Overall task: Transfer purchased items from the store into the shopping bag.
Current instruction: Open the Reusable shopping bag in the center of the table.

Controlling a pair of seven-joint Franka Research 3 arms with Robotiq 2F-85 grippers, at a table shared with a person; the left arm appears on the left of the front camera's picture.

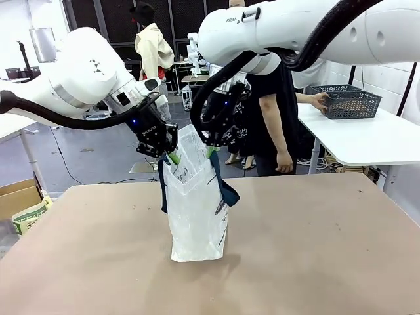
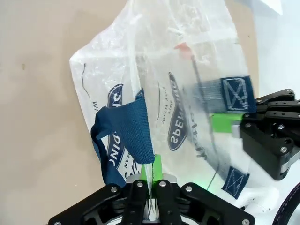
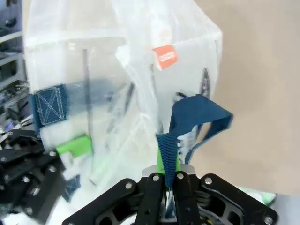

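Note:
The shopping bag (image 1: 197,210), translucent white with navy handles and lettering, stands upright in the middle of the tan table (image 1: 315,249). My left gripper (image 1: 172,156) is shut on the left side of its rim. My right gripper (image 1: 211,151) is shut on the right side, and the mouth is held between them. In the left wrist view my left gripper (image 2: 151,172) pinches the plastic rim beside a navy handle (image 2: 125,131). My right gripper (image 3: 168,165) clamps the rim at the other navy handle (image 3: 192,119). The purchased items are out of view.
Across the table stands a person (image 1: 272,111) with one hand on a dark grey perforated basket (image 1: 346,102), which sits on a white side table (image 1: 367,141) at the far right. A cardboard box (image 1: 18,197) lies on the floor to the left.

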